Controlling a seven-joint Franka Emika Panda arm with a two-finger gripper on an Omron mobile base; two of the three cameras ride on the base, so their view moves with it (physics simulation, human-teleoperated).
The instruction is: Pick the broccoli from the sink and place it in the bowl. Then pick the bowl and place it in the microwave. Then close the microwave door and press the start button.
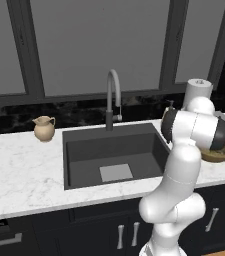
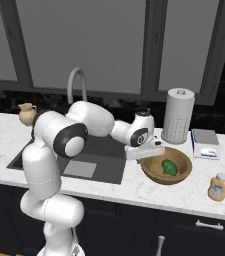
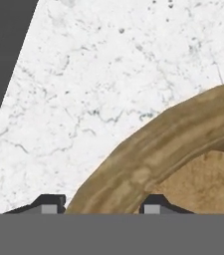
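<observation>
The gripper [image 3: 98, 205] is sitting low over the far-left rim of the bowl [image 3: 148, 159], and in the hand view its two dark fingertips [image 3: 48, 204] are straddling that rim, one on the outer side over the marble and the other on the inner side over the wooden hollow. The jaws are standing apart with the rim between them; whether they are already pressing on the wood cannot be told.

In the right base view the gripper [image 2: 149, 150] is reaching down at the left edge of the bowl [image 2: 179, 172], which is resting on the white marble worktop [image 2: 134, 187] just to the right of the sink [image 2: 104, 165]. The broccoli [image 2: 169, 167] is lying inside the bowl, near its middle, with its dark green head showing against the tan wood.

Behind the bowl a paper towel roll [image 2: 177, 116] is standing upright, and beside it to the right a small flat scale [image 2: 205, 143] is lying on the worktop. Farther right, near the front edge, a small orange bottle [image 2: 217, 186] is standing well apart from the bowl.

In the left base view the sink [image 1: 114, 155] is showing its pale drain plate [image 1: 116, 172] and the curved faucet [image 1: 113, 97] behind it. A small beige jug [image 1: 44, 128] is standing on the worktop to the left of the basin.
</observation>
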